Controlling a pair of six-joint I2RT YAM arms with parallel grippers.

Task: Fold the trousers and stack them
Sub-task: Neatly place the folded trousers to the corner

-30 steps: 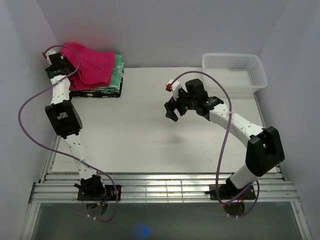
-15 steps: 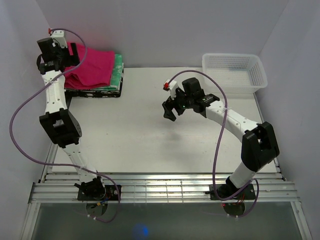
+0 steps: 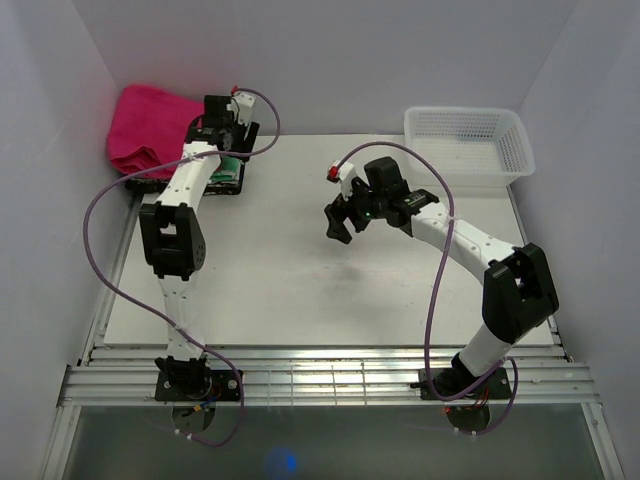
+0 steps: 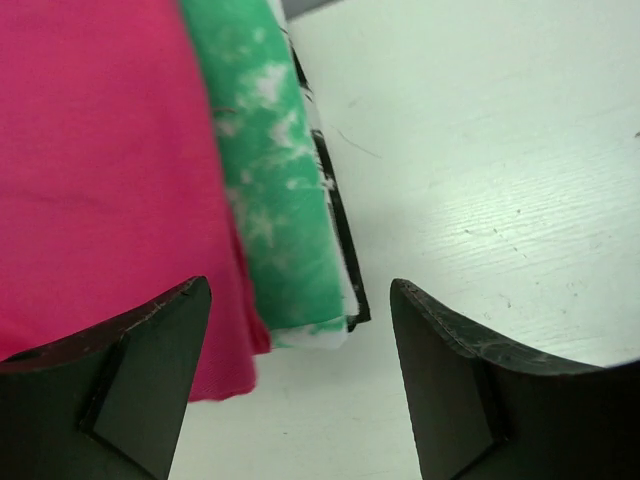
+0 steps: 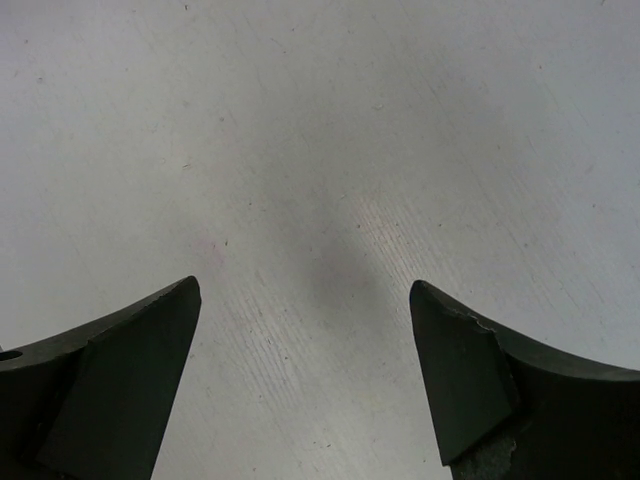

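- Top external view: a slatted metal rail (image 3: 320, 380) runs along the near edge of the table (image 3: 300, 290), and both arm bases are fixed to it.
- Beyond the rail the tabletop is pale, matte and off-white. The wrist views show fine scratches and small specks on it.
- Over the middle of the table the right gripper (image 3: 340, 222) hangs above bare surface. In the right wrist view its dark fingers (image 5: 110, 390) stand wide apart with nothing between them.
- Towards the far left corner the left gripper (image 3: 228, 158) is over the right-hand edge of a cloth pile. Its jaws are spread wide and hold nothing. The left wrist view shows pink cloth, green cloth and bare table in the gap between its fingers (image 4: 130, 380).
- The trousers (image 3: 150, 130) lie bunched in the far left corner, close to the left wall. They rest on a green-and-white mottled cloth (image 4: 270, 200).
- That cloth lies on another folded cloth, black with a white pattern, whose edge shows beneath it.
- A white mesh basket (image 3: 468, 140) stands in the far right corner.
- Plain pale grey walls (image 3: 330, 60) close off the left, far and right sides.
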